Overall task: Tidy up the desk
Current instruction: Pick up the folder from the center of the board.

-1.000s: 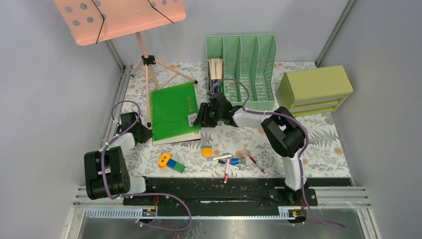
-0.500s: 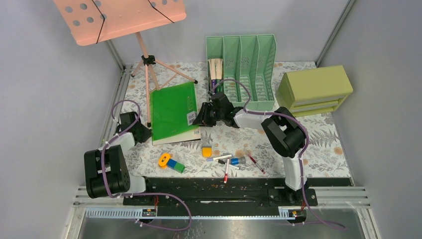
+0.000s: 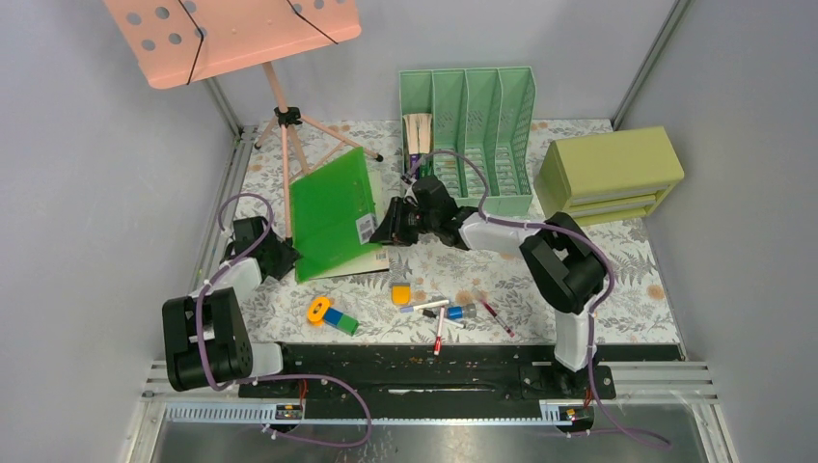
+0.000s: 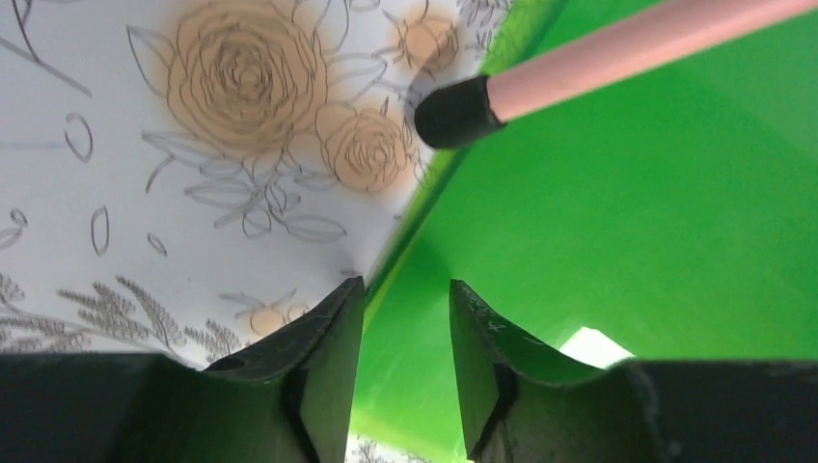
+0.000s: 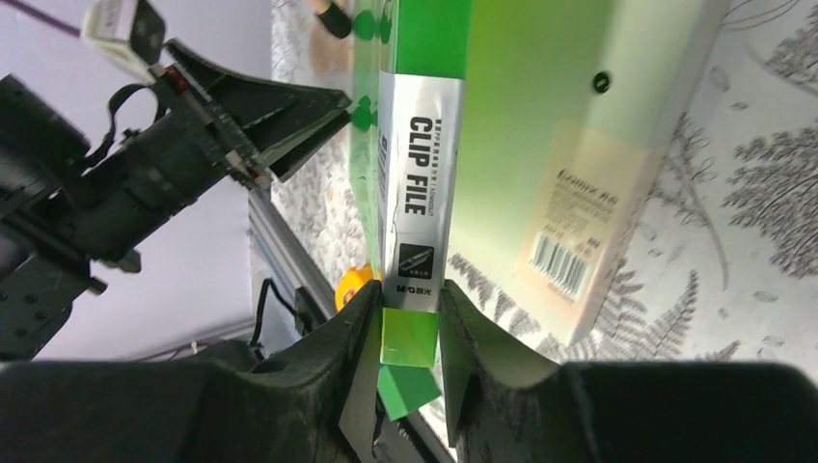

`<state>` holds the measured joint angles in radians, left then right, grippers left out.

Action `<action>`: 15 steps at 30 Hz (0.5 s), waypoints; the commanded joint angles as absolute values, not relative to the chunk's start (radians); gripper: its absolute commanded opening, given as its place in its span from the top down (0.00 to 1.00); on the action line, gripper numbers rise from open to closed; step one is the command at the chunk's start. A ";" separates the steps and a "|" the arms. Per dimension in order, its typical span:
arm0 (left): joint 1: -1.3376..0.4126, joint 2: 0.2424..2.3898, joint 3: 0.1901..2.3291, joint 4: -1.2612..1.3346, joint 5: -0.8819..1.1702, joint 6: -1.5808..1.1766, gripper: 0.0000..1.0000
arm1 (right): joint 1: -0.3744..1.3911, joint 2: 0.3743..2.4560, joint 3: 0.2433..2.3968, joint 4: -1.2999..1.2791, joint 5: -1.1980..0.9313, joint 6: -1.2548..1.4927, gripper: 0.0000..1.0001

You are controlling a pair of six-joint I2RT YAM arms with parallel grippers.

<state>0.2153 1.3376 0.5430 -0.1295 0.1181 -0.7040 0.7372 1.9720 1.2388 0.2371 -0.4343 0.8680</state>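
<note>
The desk (image 3: 617, 280) is a fern-and-flower cloth top inside metal rails. On its left half a green clip file (image 3: 333, 212) stands tilted up on edge. My right gripper (image 3: 386, 231) is shut on the lower end of its spine (image 5: 424, 145), and both jaws press the labelled spine (image 5: 410, 309). My left gripper (image 3: 289, 258) sits low at the file's opposite edge. Its jaws are open (image 4: 405, 299), with the green cover (image 4: 627, 193) just beyond them and nothing clamped.
A pink music stand (image 3: 286, 116) straddles the file's far left; one rubber-tipped leg (image 4: 617, 48) lies across the cover. A green magazine rack (image 3: 473, 135) and an olive drawer box (image 3: 610, 174) stand at the back right. A yellow tape (image 3: 318, 310), a block (image 3: 340, 320) and markers (image 3: 439, 313) lie near the front.
The file has tipped up from lying flat onto its edge. My right gripper closed on its spine and my left gripper's jaws opened.
</note>
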 commanded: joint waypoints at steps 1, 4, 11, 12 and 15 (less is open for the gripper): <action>0.207 1.243 0.542 -0.217 0.134 -0.712 0.59 | 0.763 1.846 1.194 0.254 -0.512 0.825 0.95; 0.207 1.167 0.551 -0.254 0.113 -0.714 0.53 | 0.764 1.799 1.137 0.254 -0.513 0.820 0.96; 0.207 0.992 0.580 -0.320 0.135 -0.688 0.45 | 0.764 1.677 0.991 0.242 -0.505 0.800 0.99; 0.207 0.970 0.585 -0.321 0.149 -0.682 0.44 | 0.763 1.658 0.974 0.241 -0.502 0.798 1.00; 0.207 0.914 0.611 -0.327 0.199 -0.664 0.42 | 0.763 1.601 0.932 0.233 -0.490 0.791 1.00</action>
<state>0.2081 0.9825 0.5468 -0.3225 0.1314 -0.6979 0.7509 1.7088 0.9642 0.2146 -0.4656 0.8261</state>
